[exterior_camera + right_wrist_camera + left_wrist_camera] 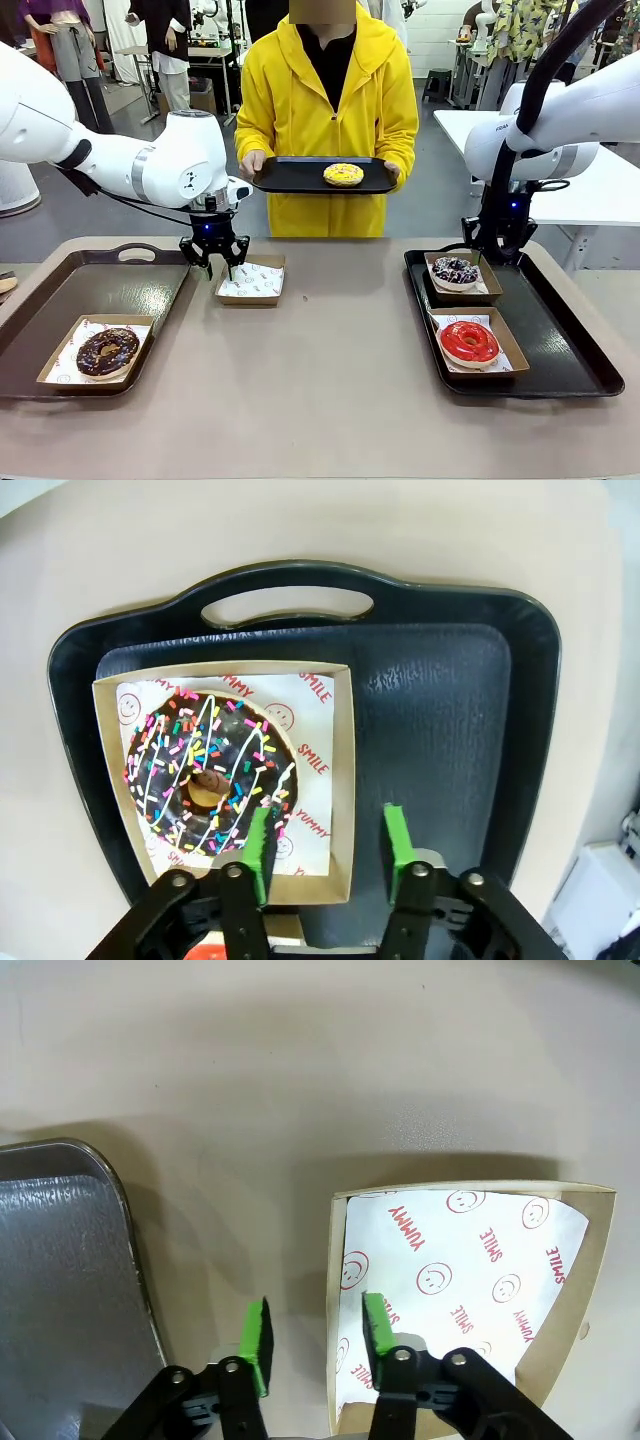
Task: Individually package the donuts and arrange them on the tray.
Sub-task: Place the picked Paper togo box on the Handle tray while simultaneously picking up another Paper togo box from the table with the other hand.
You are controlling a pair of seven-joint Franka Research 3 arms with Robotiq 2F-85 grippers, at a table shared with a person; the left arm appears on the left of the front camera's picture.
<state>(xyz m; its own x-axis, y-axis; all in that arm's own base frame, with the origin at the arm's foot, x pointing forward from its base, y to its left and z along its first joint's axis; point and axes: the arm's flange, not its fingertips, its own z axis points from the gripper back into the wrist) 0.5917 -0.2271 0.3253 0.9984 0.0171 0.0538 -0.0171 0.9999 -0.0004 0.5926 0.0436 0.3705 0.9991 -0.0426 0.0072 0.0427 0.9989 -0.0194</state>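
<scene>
Three donuts sit boxed on trays: white-drizzled chocolate donut (108,351), sprinkled chocolate donut (208,771), red donut (468,341). We note the yellow donut (343,174) on the person's tray (held up). Left gripper (314,1331) straddles the empty box's (560,1360) wall, jaws apart; right gripper (325,842) open.

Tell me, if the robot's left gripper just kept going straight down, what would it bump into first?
Probably the near wall of the empty paper-lined box. The left gripper points down with open jaws straddling that wall, one finger over the printed liner, the other over bare table. Its height above them is unclear.
</scene>
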